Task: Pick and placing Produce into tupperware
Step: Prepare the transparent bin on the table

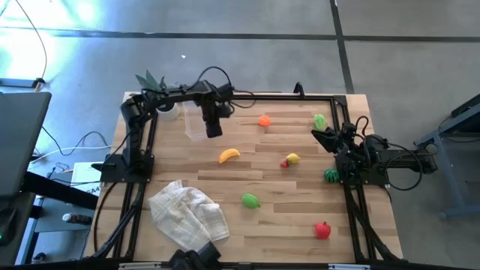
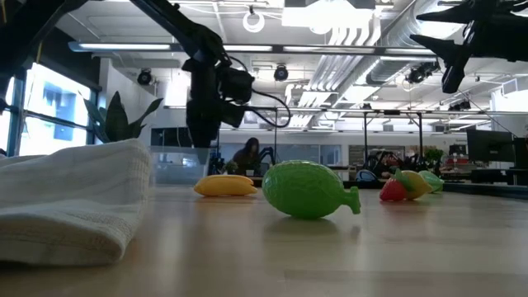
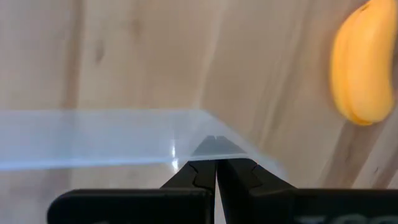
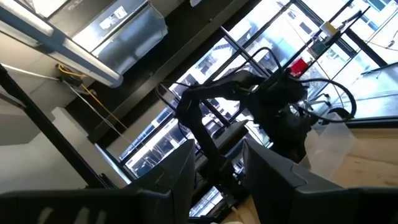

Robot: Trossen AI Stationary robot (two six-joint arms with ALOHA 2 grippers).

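Observation:
The clear tupperware tub point(image 1: 194, 122) stands near the table's far left, in front of a potted plant. My left gripper point(image 1: 213, 129) points down at the tub's right side and is shut on its rim. Produce lies spread over the wood: a yellow banana point(image 1: 229, 155), an orange point(image 1: 264, 121), a light green piece point(image 1: 320, 121), a lemon with a red piece point(image 1: 291, 160), a dark green piece point(image 1: 331, 175), a green fruit point(image 1: 250, 200) and a red one point(image 1: 322, 230). My right gripper point(image 1: 322, 136) hovers open, high over the right side. My left gripper point(image 3: 216, 171) pinches the tub's rim at a rounded corner point(image 3: 214, 144) between its two shut fingers. The fingers come from above, pointing down. In the low view the tub point(image 2: 176, 165) stays upright with its bottom level with the table top.
A crumpled white towel point(image 1: 187, 212) lies at the near left and fills the low view's left side point(image 2: 70, 202). The spiky plant point(image 1: 154, 82) stands at the far left corner. A black frame point(image 1: 300, 95) runs around the table's edges. Bare wood lies between the scattered fruits.

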